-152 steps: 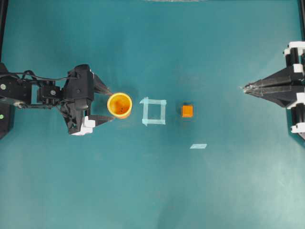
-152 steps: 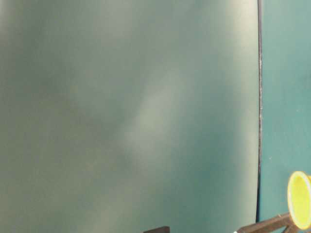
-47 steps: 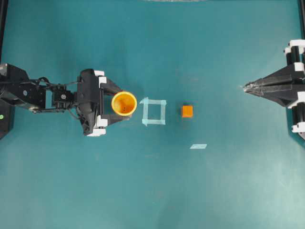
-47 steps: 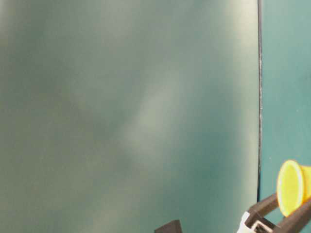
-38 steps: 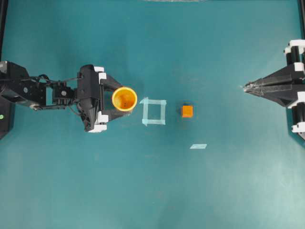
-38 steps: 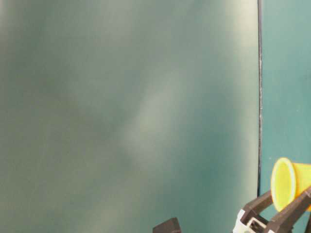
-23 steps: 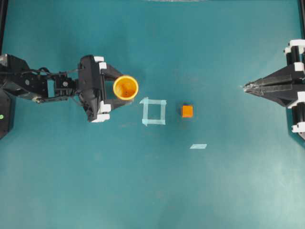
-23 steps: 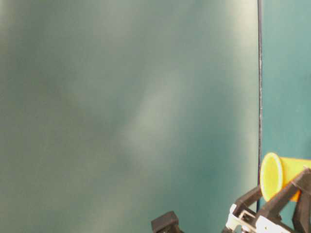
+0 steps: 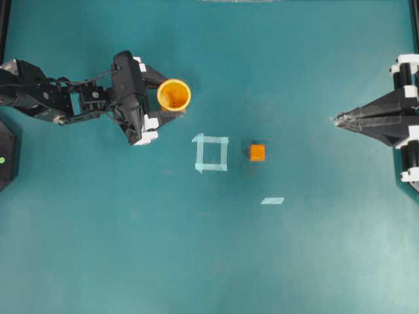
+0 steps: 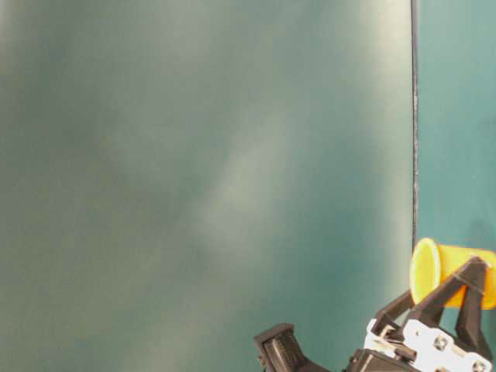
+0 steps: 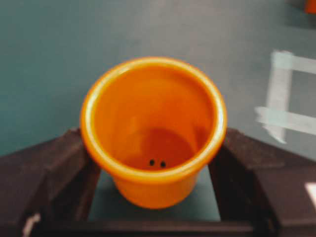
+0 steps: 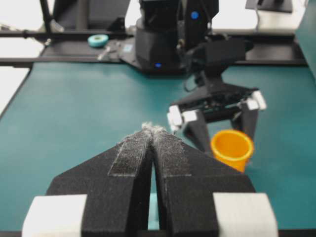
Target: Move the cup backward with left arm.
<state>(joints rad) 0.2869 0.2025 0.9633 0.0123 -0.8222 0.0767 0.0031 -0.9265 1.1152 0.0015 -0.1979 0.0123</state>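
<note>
On the table [image 9: 209,261] in the overhead view, the tape square [image 9: 211,153] is sitting near the centre. The cup [image 9: 173,95] is standing at about ten o'clock from that square, apart from it, between the fingers of the left gripper [image 9: 161,98], whose arm is stretching away toward nine o'clock. The cube [image 9: 257,152] is lying just beside the square at three o'clock. A tape strip [image 9: 273,201] is lying at about five o'clock from the cube. The right gripper [image 9: 338,120] is hanging well apart from the cube, toward two o'clock, near the table's right edge.
</note>
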